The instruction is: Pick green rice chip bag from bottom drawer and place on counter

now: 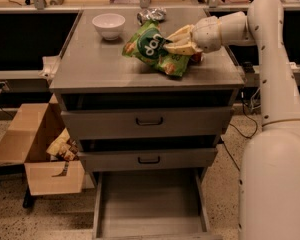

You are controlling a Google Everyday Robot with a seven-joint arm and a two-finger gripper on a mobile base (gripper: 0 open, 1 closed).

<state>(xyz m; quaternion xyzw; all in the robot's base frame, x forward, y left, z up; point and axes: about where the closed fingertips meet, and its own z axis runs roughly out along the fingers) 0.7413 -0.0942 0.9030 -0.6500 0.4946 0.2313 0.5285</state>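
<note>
End effector [172, 43] hangs over the right rear part of the bench [95, 59], its two yellowish fingers [182, 34] closed narrowly on the right side of the green rice chip bag [149, 46]. The bag is held tilted, printed face toward the camera, with one lower corner down at the bench surface. I cannot tell whether that corner bears any weight. Most of the bag juts out left of the fingers, so the grip is at one end, not the middle.

The bag looks light, puffed and soft, with a glossy film that could slide between the pads. The chips inside would likely crush under hard pressure, so a gentle pinch on a flat margin or seam seems a better hold than a squeeze on the belly. Let go from this tilt, it would probably flop flat rather than stand.

Just behind the fingers a bit of what seems an orange-red can [196, 58] shows, near the bag's right end. Farther back lie a silver foil wrapper [152, 15] and a white bowl [108, 25], both apart from the bag. The white arm [270, 59] reaches in from the right. Below, two closed drawers [149, 124] with black handles sit over the bottom drawer [150, 209], which is pulled out. Only the release appears left to do.
</note>
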